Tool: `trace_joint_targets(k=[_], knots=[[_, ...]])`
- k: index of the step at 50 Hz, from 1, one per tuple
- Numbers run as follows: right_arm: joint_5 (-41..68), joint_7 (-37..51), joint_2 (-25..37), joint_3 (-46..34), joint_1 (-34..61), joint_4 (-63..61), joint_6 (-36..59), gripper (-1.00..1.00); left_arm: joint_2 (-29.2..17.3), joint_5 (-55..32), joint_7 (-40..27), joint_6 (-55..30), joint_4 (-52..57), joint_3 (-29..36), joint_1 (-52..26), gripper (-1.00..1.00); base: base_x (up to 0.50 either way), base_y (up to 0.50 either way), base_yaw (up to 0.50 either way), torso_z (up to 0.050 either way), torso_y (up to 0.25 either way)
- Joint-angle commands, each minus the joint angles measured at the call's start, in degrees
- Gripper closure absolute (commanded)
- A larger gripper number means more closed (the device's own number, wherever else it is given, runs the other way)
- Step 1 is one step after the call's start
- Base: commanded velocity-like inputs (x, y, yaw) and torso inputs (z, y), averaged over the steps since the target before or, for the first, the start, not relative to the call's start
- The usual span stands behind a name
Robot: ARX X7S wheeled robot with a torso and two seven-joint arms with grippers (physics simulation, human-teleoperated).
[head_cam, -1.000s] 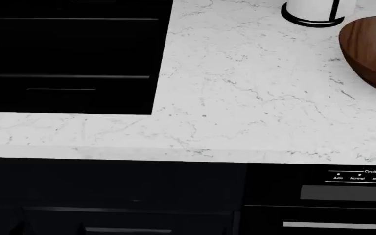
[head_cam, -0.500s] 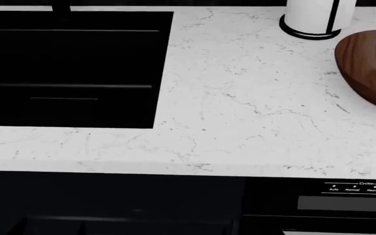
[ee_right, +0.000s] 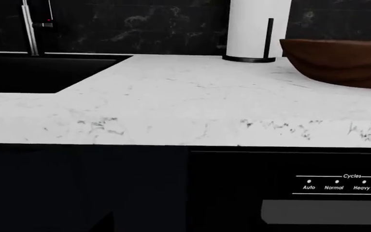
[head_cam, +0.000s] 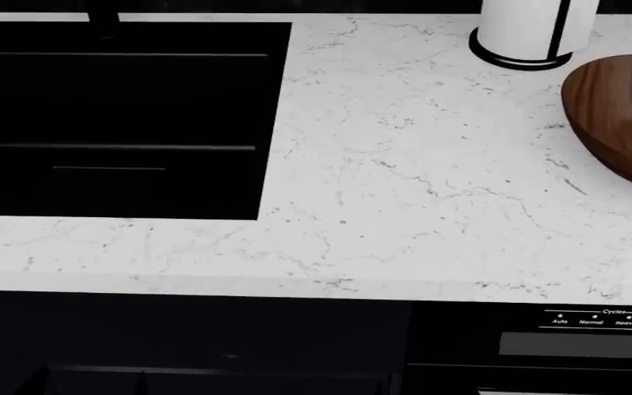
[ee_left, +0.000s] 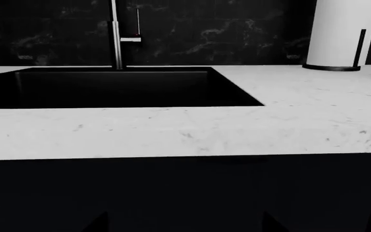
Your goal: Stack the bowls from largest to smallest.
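Shifts a little since a second ago: shows more of the far side of the desk (head_cam: 426, 181), now with the foot of the paper-towel roll (head_cam: 525, 25) whole in the head view. Means scanning only, no bowl approached yet.

Spreads flat and glossy, white marble with thin grey veins, with a squared front edge. Sinks into it, well to the left of the roll, a black rectangular sink (head_cam: 118, 115), matte and sharp-cornered. Sits just right of the roll and nearer the front edge: the dark-brown bowl (head_cam: 624, 115), wide, shallow, smooth wood grain, cut off by the frame. Shows neither the grey bowl nor the red bowl. Stands tall, white and cylindrical on a black ringed base.

Cannot tell whether the left fingers or right fingers are open or closed; lost in the dark below the desk.
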Motion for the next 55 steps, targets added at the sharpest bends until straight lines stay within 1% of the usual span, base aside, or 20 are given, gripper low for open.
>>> trace_joint_targets(k=[1, 8, 55], knots=[[0.6, 0.7, 0.5, -0.5, -0.2, -0.6, 0.1, -1.0, -0.6, -0.1, -1.0, -0.7, 0.7, 0.7, 0.1, -1.0, 0.0, 0.0, 0.0, 0.032, 0.0], [0.8, 1.0, 0.8, -0.8, -0.2, -0.7, -0.4, -1.0, -0.8, -0.1, -1.7, -0.4, 0.7, 0.9, 0.1, -1.0, 0.0, -0.04, 0.0, 0.0, 0.0], [2.0, 2.8, 2.3, -2.9, 0.3, 0.0, -0.6, -1.0, -2.2, -1.0, -3.9, 0.5, -0.8, 2.7, -0.5, -1.0, -0.02, -0.5, 0.0, 0.0, 0.0]])
